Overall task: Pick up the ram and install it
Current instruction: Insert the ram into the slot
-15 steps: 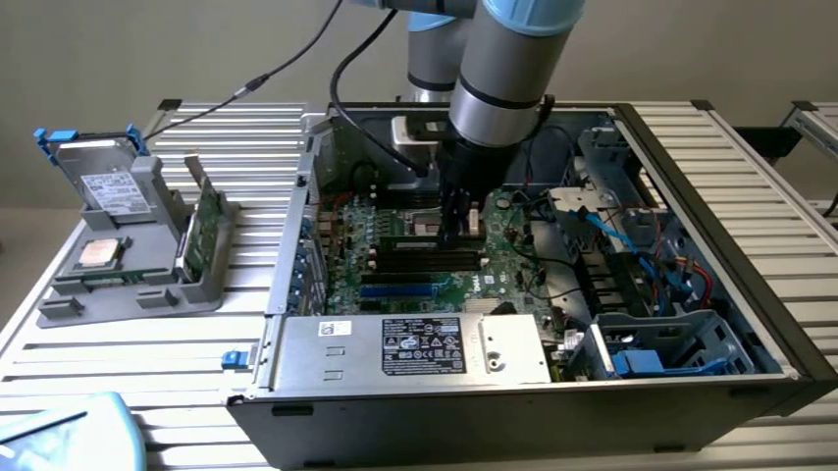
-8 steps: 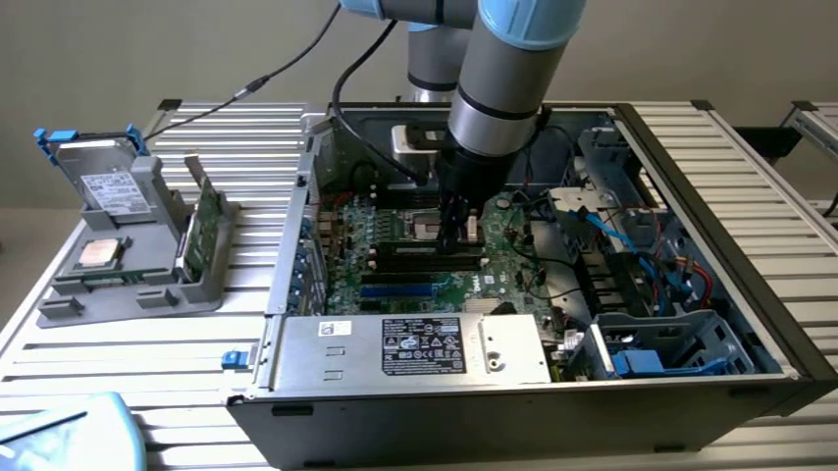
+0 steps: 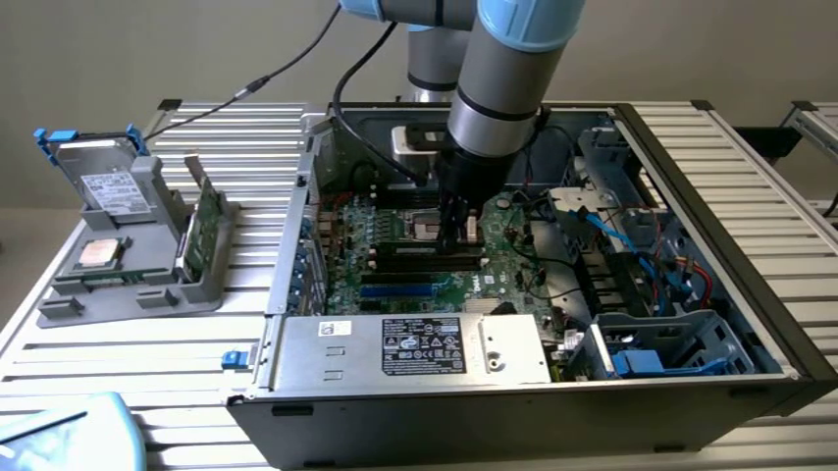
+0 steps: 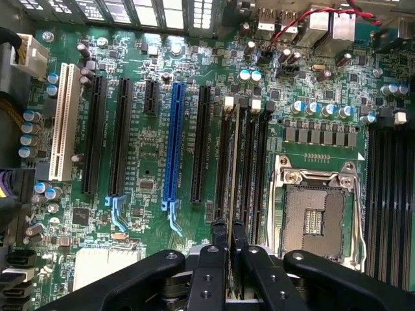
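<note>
My gripper (image 4: 229,228) reaches down into the open computer case, over the motherboard (image 4: 146,175). Its two black fingers (image 4: 218,228) are shut on the ram (image 4: 232,162), which the wrist view sees edge-on as a thin strip running away from the fingertips. The strip lies along the row of black memory slots (image 4: 249,168) beside the empty processor socket (image 4: 318,210). Whether it sits in a slot or just above one I cannot tell. From the exterior view, the gripper (image 3: 453,240) stands upright at the middle of the board, hiding the ram.
A grey holder (image 3: 125,280) outside the case, at the exterior view's left, carries a green board (image 3: 199,224), a square silver chip (image 3: 100,253) and a drive (image 3: 116,191). The power supply (image 3: 412,345) fills the case's front left. Blue and red cables (image 3: 654,260) lie at the exterior view's right.
</note>
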`<action>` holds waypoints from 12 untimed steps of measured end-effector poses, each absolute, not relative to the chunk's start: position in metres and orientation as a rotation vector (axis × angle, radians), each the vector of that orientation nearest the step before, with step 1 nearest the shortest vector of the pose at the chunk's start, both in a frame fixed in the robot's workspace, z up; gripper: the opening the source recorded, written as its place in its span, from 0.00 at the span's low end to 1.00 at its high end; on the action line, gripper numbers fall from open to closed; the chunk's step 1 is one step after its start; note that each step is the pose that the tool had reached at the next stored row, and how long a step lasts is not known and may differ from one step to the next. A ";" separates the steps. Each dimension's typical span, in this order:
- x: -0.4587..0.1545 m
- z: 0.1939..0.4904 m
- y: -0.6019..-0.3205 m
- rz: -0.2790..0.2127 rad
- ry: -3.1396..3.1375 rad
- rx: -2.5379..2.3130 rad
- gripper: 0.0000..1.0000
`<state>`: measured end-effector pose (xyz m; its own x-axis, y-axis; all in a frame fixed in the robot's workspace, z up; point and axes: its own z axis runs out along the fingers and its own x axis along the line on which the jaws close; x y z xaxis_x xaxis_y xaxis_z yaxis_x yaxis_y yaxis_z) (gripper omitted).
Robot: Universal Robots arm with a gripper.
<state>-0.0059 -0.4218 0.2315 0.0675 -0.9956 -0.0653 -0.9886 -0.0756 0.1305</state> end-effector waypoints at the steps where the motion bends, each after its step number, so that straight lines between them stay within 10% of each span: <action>1: -0.006 0.231 -0.421 -0.209 -2.099 2.256 0.14; 12: -0.006 0.229 -0.418 -0.194 -2.076 2.240 0.14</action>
<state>-0.0061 -0.4180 0.2285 0.0727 -0.9966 -0.0377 -0.9863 -0.0775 0.1456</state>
